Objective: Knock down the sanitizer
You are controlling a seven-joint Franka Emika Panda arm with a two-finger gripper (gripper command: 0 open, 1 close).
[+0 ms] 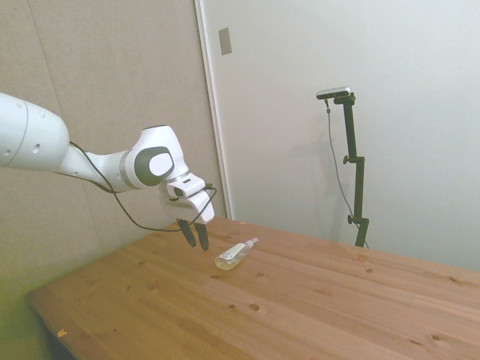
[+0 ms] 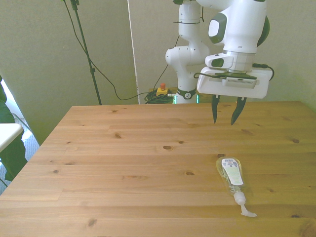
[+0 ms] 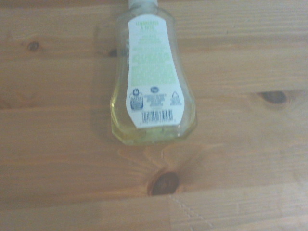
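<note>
The sanitizer (image 1: 235,255) (image 2: 233,179) (image 3: 151,77) lies flat on its side on the wooden table (image 2: 123,168), a small clear bottle with a white label, a white pump top and a little yellowish liquid. In the front view it rests toward the front view's right, its pump pointing at the table's near edge. My gripper (image 1: 194,235) (image 2: 226,109) hangs above the table just behind the bottle's base, apart from it, fingers open with nothing between them. The wrist view looks down on the bottle's label and base.
Behind the table's far edge stands the arm's white base (image 2: 187,59), with cables and a small red-topped box (image 2: 162,89) beside it. Something white and dark green (image 2: 7,143) shows at the front view's left edge. Bare wood surrounds the bottle.
</note>
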